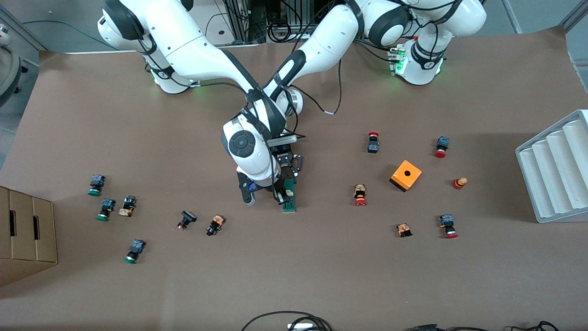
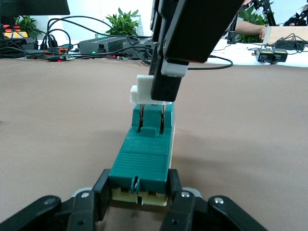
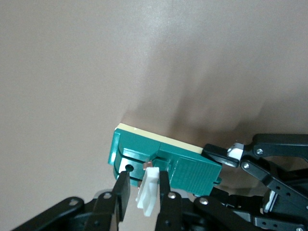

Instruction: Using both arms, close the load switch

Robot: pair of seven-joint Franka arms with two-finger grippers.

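Mid-frame on the counter (image 1: 321, 276), the left hand (image 2: 138, 192) clamps the switch (image 1: 289, 196) by its end; the right hand (image 3: 144, 190) is open around the white tab (image 3: 148, 191). Skewed pushing could slip the tab free or twist the switch loose

Brown matte table cover (image 1: 321, 276) spread under the grippers, evenly lit. Cardboard box (image 1: 25, 234) at the right arm's end, grey ridged tray (image 1: 558, 170) at the left arm's end. Cables, electronics (image 2: 103, 44) and potted plants (image 2: 122, 21) along the table's edge.
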